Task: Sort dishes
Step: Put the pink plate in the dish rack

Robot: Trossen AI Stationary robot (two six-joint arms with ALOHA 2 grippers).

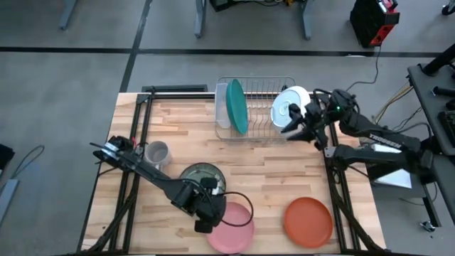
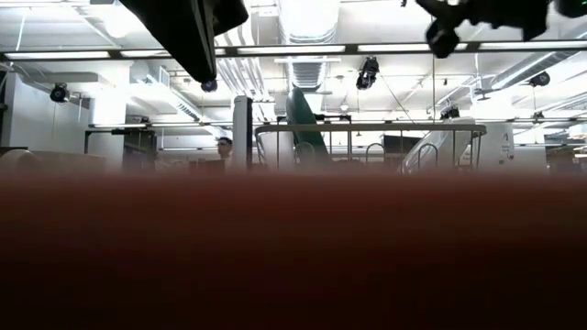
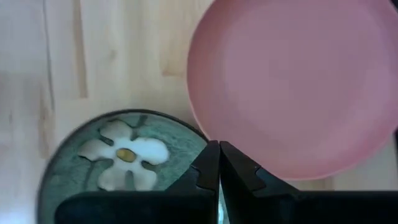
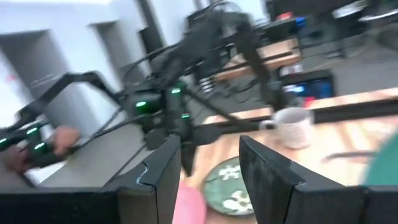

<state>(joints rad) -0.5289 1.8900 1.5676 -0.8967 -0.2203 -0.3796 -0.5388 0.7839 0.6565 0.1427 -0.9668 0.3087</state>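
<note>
The pink plate [image 1: 231,226] and the dark green flowered plate [image 1: 202,178] lie flat on the table, rims close together. My left gripper [image 1: 206,217] hangs above the spot where they meet, its fingers shut [image 3: 219,155] with nothing between them. The orange-red plate [image 1: 309,220] lies flat at the near right. The teal plate [image 1: 237,105] stands on edge in the wire rack [image 1: 256,131], and the white bowl [image 1: 290,107] leans in the rack's right end. My right gripper [image 1: 290,126] is beside the bowl, open [image 4: 208,162] and empty.
A small grey mug [image 1: 158,153] stands on the table at the left, beside my left arm. The orange-red plate fills the lower half of the low view as a blur [image 2: 293,257]. Bare wood lies between the rack and the flat plates.
</note>
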